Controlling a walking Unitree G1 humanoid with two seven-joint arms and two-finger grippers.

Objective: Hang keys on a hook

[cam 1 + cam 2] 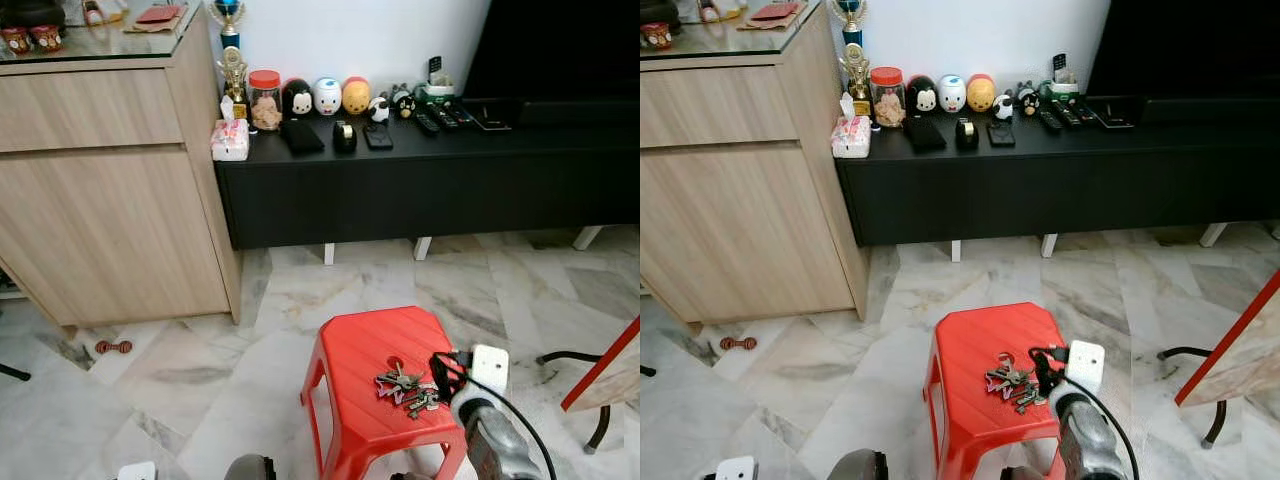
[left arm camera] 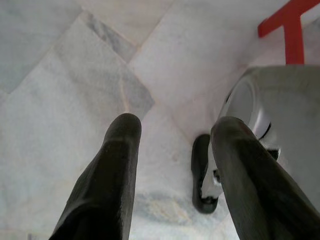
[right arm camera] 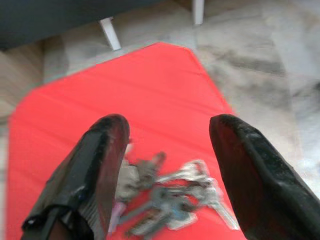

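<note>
At the bottom right of the left eye view the right gripper (image 1: 440, 372) hangs just over the near right part of the red plastic stool (image 1: 355, 345), and the right wrist view shows why: its two black fingers (image 3: 95, 165) are spread wide with the bunch of keys (image 3: 167, 192) lying loose between them on the stool top, so the pose reads as a line-up for a pinch, not a grasp already made. The keys sit splayed in a flat heap near the stool's right edge, which probably means the fingers must close on the thickest clump or the ring to lift them all. At the bottom left of centre the left gripper (image 2: 172, 150) hangs idle, its fingers apart and holding nothing above the marble floor (image 1: 200, 370). Farther up the frame, a wooden cabinet (image 1: 100, 180) fills the upper left, and beside it a low black TV console (image 1: 420, 190) carries a red-lidded jar (image 1: 265, 100), round toy figures (image 1: 327, 96) and remote controls (image 1: 435, 120). No hook can be made out here, so carrying the keys elsewhere seems likely.
</note>
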